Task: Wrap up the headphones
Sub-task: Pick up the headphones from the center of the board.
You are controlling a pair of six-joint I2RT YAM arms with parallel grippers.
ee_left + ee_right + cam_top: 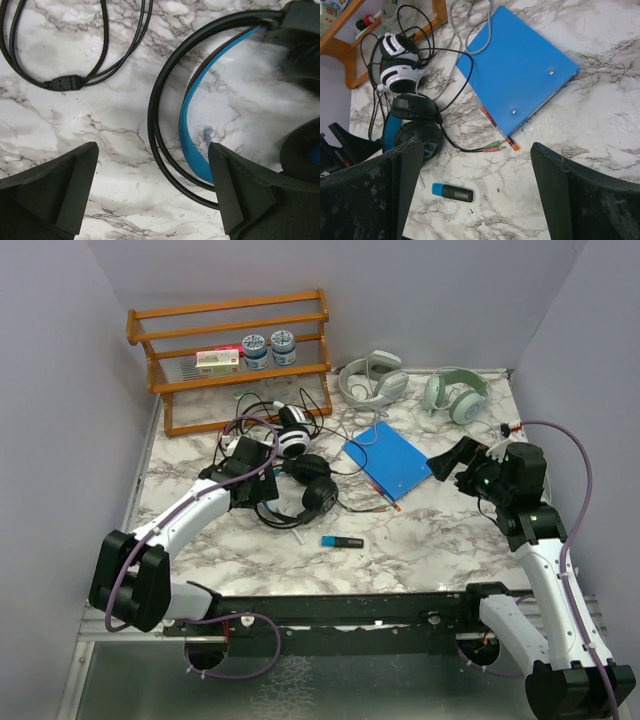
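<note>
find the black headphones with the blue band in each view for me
top external: black headphones left of centre.
left wrist: parts of their earcups, and their headband, black with blue lining, curving through the right half.
right wrist: left edge, earcups stacked under the white-and-black headphones.
shared landmark: the white-and-black headphones, just beyond them in top external too; left wrist misses them.

Four headphones [372, 378] (one black and blue), two jars [283, 347], one folder [388, 460]

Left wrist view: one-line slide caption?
Open left gripper over the blue-lined headband of the black headphones on the marble table; black cable upper left.
</note>
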